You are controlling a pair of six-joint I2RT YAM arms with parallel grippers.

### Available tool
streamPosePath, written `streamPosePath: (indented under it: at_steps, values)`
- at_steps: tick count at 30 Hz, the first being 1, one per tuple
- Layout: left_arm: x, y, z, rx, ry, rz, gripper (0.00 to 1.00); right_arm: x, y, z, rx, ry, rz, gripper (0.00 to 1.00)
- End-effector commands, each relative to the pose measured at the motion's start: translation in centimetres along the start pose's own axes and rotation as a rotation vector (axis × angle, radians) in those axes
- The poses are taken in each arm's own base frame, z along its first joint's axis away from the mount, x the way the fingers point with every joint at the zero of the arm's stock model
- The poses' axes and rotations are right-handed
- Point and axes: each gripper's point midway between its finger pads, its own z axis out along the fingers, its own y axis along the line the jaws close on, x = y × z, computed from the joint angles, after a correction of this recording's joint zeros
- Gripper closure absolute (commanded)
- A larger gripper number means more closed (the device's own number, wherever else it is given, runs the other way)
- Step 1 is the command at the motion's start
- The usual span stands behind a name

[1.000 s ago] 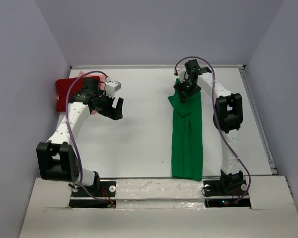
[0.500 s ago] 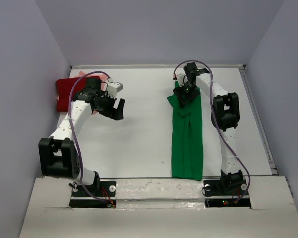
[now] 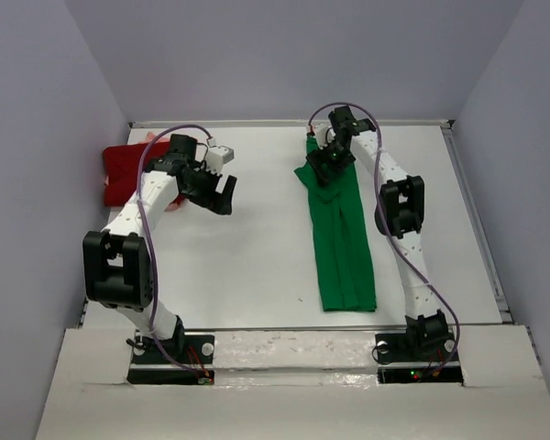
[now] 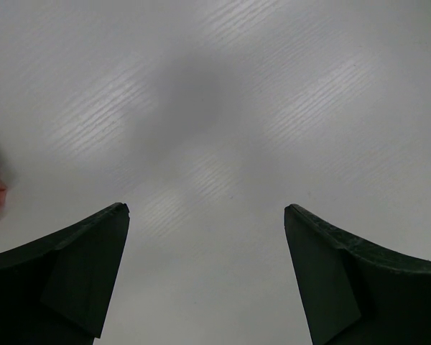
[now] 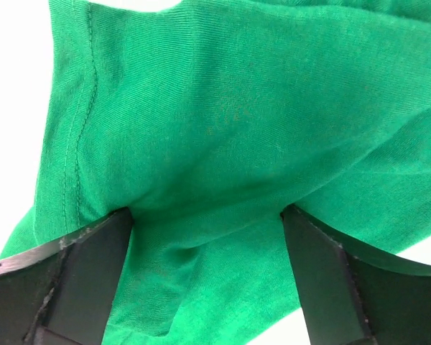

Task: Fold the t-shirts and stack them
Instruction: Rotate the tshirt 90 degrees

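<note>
Lying lengthwise near-to-far | green t-shirt (image 3: 345, 247) | right pincer (image 3: 324, 167) at far end

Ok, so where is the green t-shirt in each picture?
Top external: the green t-shirt lies as a long strip right of centre, its far end under the right tool.
Left wrist: not in it, except perhaps a green sliver at the top right edge.
Right wrist: it fills most of the picture, bunched between the tool's fingers.
Shared landmark: the white table, seen in all three views.
</note>
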Motion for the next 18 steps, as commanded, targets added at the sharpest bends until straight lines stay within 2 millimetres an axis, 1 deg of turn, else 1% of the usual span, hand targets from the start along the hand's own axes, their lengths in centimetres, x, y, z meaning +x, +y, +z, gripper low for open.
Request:
streamPosePath:
  at_steps: [1, 3, 4, 5, 7, 8, 9, 10, 11, 13, 14, 15, 16, 17, 18]
  values:
    - [-1.4, -0.4, -0.4, -0.005, -0.005, 0.028, 0.01, -4.1, 3.6, 1.2, -0.069, -0.125, -0.116, 0.07]
    - [-1.4, -0.3, -0.1, -0.014, 0.006, 0.032, 0.01, -5.8, 5.6, 1.1, -0.103, -0.172, -0.161, 0.05]
    - [-1.5, -0.4, -0.2, -0.018, 0.007, 0.033, 0.01, -6.3, 6.1, 0.9, -0.129, -0.197, -0.17, 0.04]
    - [-1.5, -0.4, -0.1, -0.021, 0.02, 0.033, 0.01, -6.8, 7.2, 0.9, -0.149, -0.211, -0.19, 0.04]
    - [-1.6, -0.2, -0.2, -0.036, 0.031, 0.034, 0.01, -8.3, 8.7, 0.8, -0.17, -0.263, -0.23, 0.02]
    - [-1.8, -0.2, -0.3, -0.039, 0.028, 0.038, 0.01, -9.2, 8.5, 0.7, -0.157, -0.295, -0.245, 0.01]
    - [-1.9, -0.1, -0.3, -0.045, 0.027, 0.039, 0.01, -9.8, 8.9, 0.6, -0.15, -0.312, -0.261, 0.01]
    - [-2.1, -0.1, -0.4, -0.048, 0.022, 0.042, 0.01, -10.2, 8.7, 0.6, -0.137, -0.325, -0.266, 0.0]
    - [-2.1, -0.2, -0.4, -0.046, 0.023, 0.043, 0.01, -10.8, 9.0, 0.4, -0.124, -0.341, -0.281, 0.0]
    - [-2.2, -0.3, -0.6, -0.051, 0.023, 0.048, 0.01, -11.8, 7.9, 0.0, -0.059, -0.364, -0.289, 0.0]
    - [-2.2, -0.4, -0.7, -0.052, 0.02, 0.053, 0.01, -12.4, 7.3, -0.7, -0.023, -0.379, -0.296, 0.0]
    - [-2.3, -0.4, -0.9, -0.057, 0.014, 0.056, 0.01, -12.7, 6.9, -1.1, 0.007, -0.382, -0.298, 0.0]
    - [-2.4, -0.4, -1.0, -0.059, 0.007, 0.058, 0.01, -13.3, 6.0, -3.0, 0.071, -0.398, -0.301, 0.0]
    - [-2.6, -0.5, -1.3, -0.063, -0.007, 0.063, 0.01, -12.5, 5.5, -2.9, 0.103, -0.372, -0.297, 0.0]
    - [-2.8, -0.7, -1.4, -0.056, -0.014, 0.067, 0.01, -13.1, 4.8, -3.9, 0.153, -0.391, -0.303, 0.0]
